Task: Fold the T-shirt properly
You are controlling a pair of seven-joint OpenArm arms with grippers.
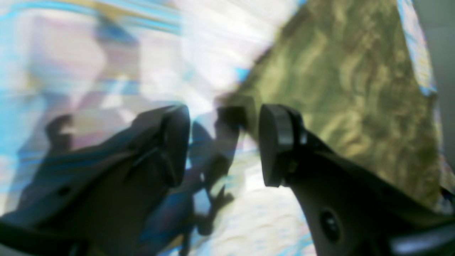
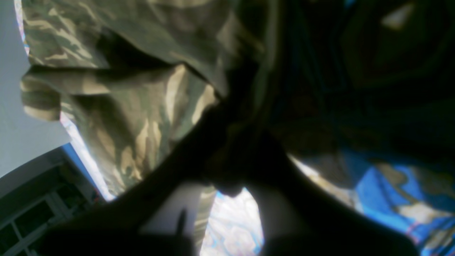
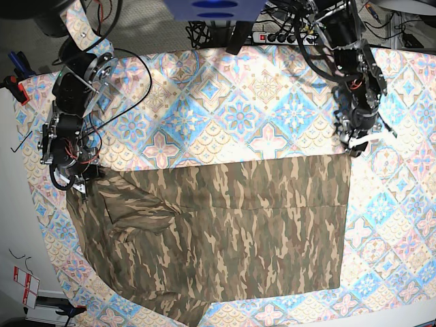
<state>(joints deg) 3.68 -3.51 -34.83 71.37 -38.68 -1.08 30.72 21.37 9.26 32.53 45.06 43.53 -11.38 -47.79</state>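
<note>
One camouflage T-shirt [image 3: 218,231] lies spread across the near half of a table covered by a blue, pink and cream tile-patterned tablecloth [image 3: 238,109]. Two robot arms work at its far edge, one at each top corner.

At the left of the base view, the right gripper [image 3: 73,182] sits at the shirt's upper left corner, where the cloth is bunched and folded over itself. From above, the jaws are hidden under the arm's own wrist and wiring. The right wrist view is dark and backlit: the two fingers [image 2: 199,156] show only as black shapes meeting in a point, closed tight, with crumpled camouflage fabric gathered around and between them. This gripper is pinching the shirt. The same view shows a folded sleeve or hem edge that the base view does not make clear.

In the middle, the shirt's body lies mostly flat. One sleeve is partly cut off by the lower picture edge.

At the right of the base view, the left gripper [image 3: 354,144] hangs just beside the shirt's upper right corner. The left wrist view is heavily blurred, yet shows both pads [image 1: 275,144] standing apart with nothing between them. The shirt's corner lies just beyond the gap.
</note>
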